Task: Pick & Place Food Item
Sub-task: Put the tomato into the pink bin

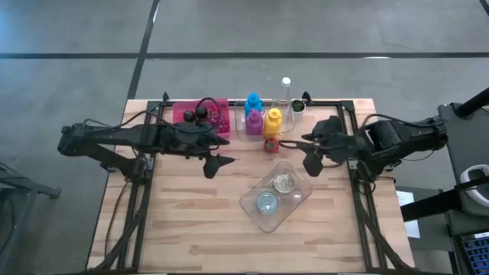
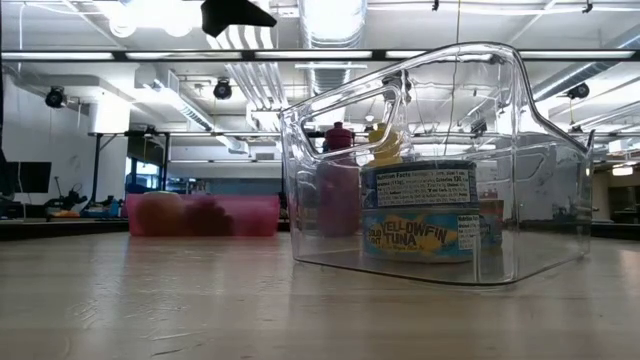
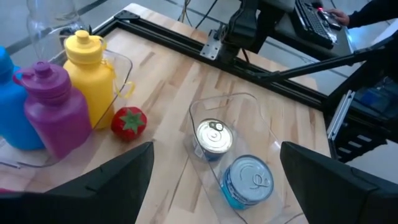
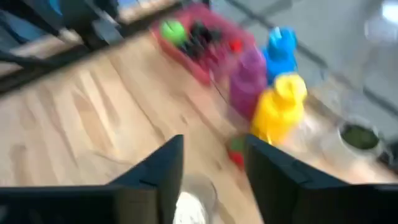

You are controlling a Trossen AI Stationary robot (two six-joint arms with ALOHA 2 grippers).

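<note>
A clear plastic bin (image 1: 276, 195) stands on the table's near middle and holds two tins, one silver-topped (image 3: 214, 137) and a blue tuna tin (image 3: 247, 180). A small red strawberry-like toy (image 1: 271, 144) lies on the wood beside the bottles. My left gripper (image 1: 218, 162) hovers open to the left of the bin, its fingers wide apart in the left wrist view, around nothing. My right gripper (image 1: 309, 159) hovers above the bin's far right corner. Its fingers (image 4: 165, 171) stand a narrow gap apart with nothing between them.
Blue (image 1: 253, 102), purple (image 1: 253, 121) and yellow (image 1: 273, 121) bottles stand in a clear holder at the far middle. A pink basket (image 1: 202, 113) of toy foods sits to their left, a clear bottle (image 1: 286, 90) and a small jar (image 1: 297, 107) to their right. Bare wood lies near the front edge.
</note>
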